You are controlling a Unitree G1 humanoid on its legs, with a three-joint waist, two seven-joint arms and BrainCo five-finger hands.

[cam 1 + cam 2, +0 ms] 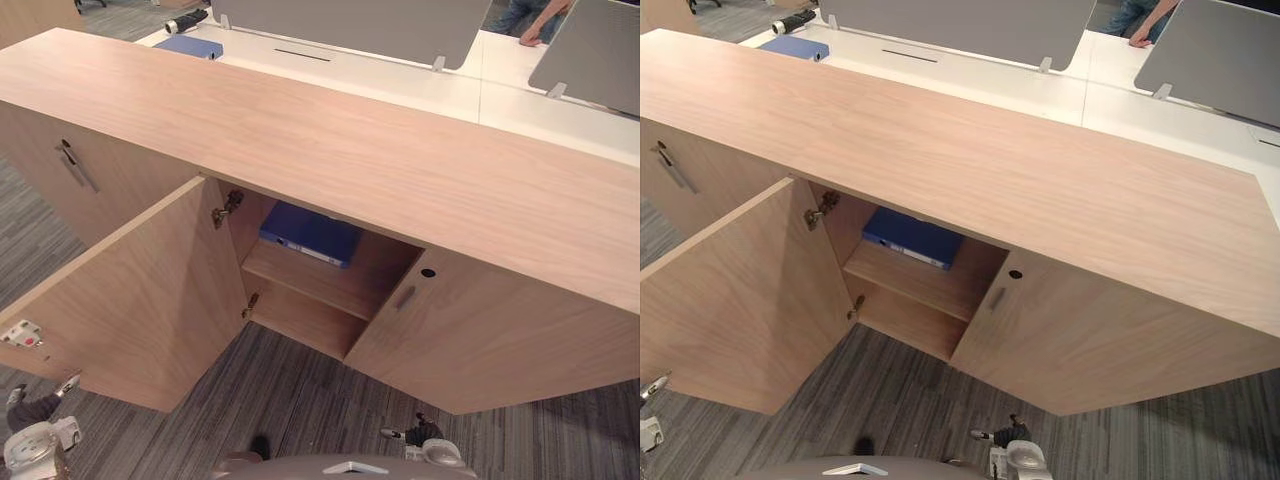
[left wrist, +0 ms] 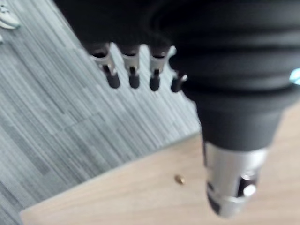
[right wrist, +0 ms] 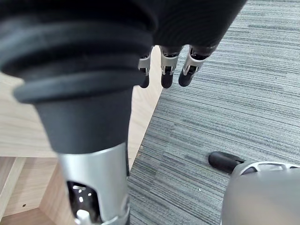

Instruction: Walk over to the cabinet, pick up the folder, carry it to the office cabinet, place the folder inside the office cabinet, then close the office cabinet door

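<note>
Left hand (image 1: 35,410), lower left beside the open cabinet door (image 1: 140,300), and right hand (image 1: 425,433), bottom centre, hang empty, fingers relaxed.

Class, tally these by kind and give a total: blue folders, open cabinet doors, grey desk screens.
Blue folders: 2 (shelf folder, desk folder)
Open cabinet doors: 1 (left door)
Grey desk screens: 2 (left screen, right screen)
Total: 5
</note>
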